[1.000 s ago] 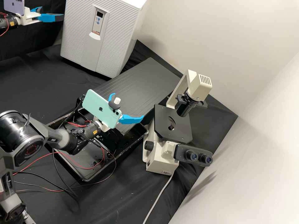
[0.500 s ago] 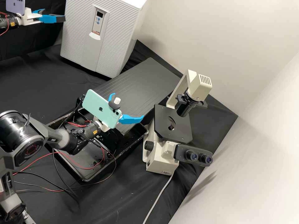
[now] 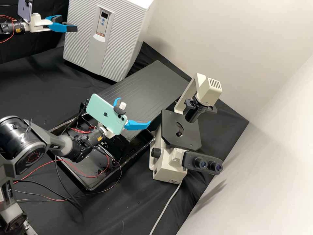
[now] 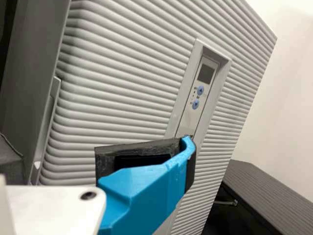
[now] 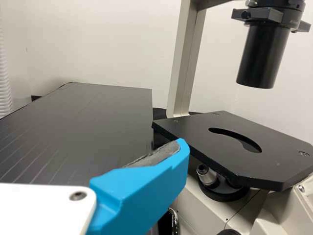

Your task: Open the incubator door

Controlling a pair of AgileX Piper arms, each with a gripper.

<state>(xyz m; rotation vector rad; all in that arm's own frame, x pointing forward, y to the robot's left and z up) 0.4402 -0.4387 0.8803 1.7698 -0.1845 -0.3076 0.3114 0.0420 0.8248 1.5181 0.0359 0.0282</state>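
"Since the left gripper (image 3: 67, 23) edges closer, where's the incubator door (image 3: 125, 42)?"

"Shut, ahead of its parted fingers. Likely lining up; opening yet to come. Right gripper (image 3: 134, 111): spread, empty."

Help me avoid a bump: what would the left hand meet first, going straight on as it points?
The left hand would probably meet the incubator's ribbed front first; the gap between them is hard to judge.
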